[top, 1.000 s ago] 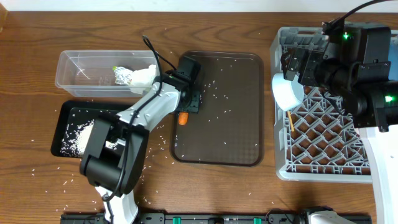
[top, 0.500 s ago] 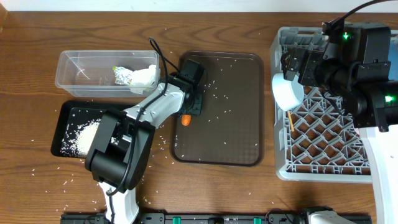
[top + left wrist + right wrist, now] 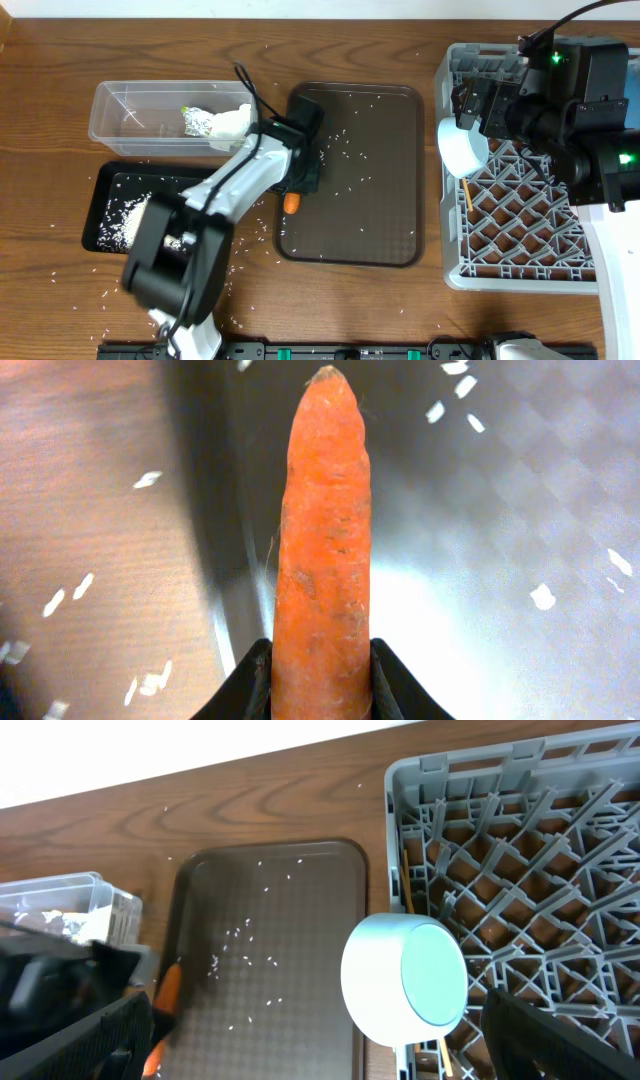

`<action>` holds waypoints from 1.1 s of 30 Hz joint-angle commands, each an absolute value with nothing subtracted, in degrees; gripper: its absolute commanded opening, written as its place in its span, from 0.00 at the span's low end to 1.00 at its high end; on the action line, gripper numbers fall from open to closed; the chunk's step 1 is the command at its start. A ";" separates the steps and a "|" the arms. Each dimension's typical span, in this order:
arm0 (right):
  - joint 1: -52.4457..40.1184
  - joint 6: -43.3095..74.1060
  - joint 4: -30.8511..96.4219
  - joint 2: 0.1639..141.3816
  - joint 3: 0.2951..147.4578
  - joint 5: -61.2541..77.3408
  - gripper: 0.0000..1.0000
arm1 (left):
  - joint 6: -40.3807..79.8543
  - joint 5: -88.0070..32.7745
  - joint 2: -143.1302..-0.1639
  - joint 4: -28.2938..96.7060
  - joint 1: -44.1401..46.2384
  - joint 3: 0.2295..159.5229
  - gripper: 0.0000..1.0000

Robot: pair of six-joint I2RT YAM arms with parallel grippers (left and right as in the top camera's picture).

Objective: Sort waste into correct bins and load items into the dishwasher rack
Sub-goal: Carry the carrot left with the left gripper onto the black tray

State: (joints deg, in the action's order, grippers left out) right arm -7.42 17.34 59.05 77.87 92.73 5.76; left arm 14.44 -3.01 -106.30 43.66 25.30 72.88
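Note:
The small orange carrot (image 3: 322, 540) sticks out of my left gripper (image 3: 320, 660), which is shut on it, both black fingers pressed to its sides. In the overhead view the carrot (image 3: 291, 202) hangs over the left rim of the brown serving tray (image 3: 360, 200). My right gripper (image 3: 475, 105) is open wide at the left edge of the grey dishwasher rack (image 3: 530, 210). A white cup with a blue inside (image 3: 405, 980) lies on its side on that rim, between the spread fingers and apart from them. A wooden chopstick (image 3: 467, 195) lies in the rack.
The clear tub (image 3: 130, 120) at the back left holds crumpled foil (image 3: 197, 123), white tissue (image 3: 232, 122) and a bit of green wrapper. In front of it, the black tray (image 3: 105, 200) holds a heap of rice (image 3: 130, 222). Rice grains are scattered over the brown tray and the table.
My left gripper has closed on the carrot and shifted it slightly toward the front along the tray's left rim. The right arm and the cup have not moved.

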 commanded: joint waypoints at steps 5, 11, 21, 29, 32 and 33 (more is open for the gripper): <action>-7.03 16.64 59.13 77.91 92.68 5.80 0.99 | 18.37 -2.94 -93.27 52.29 22.17 73.52 0.20; -7.03 16.64 59.13 77.91 92.68 5.80 0.99 | 22.15 0.32 -86.02 62.08 13.74 73.43 0.20; -7.03 16.64 59.22 77.91 92.68 5.80 0.99 | 36.03 5.61 -85.06 55.35 -5.02 63.81 0.19; -7.05 16.64 60.20 77.89 92.68 5.80 0.99 | 47.07 3.86 -85.06 41.41 -13.15 52.75 0.12; -7.05 16.64 60.25 77.89 92.68 5.80 0.99 | 47.03 3.81 -85.01 40.36 -13.32 52.73 0.34; -7.05 16.64 60.23 77.89 92.68 5.80 0.99 | 47.03 3.64 -84.97 40.38 -13.32 52.73 0.47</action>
State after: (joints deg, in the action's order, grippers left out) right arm -7.42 17.34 60.20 77.87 92.73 5.78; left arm 44.53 3.40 -85.30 40.73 -13.08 52.47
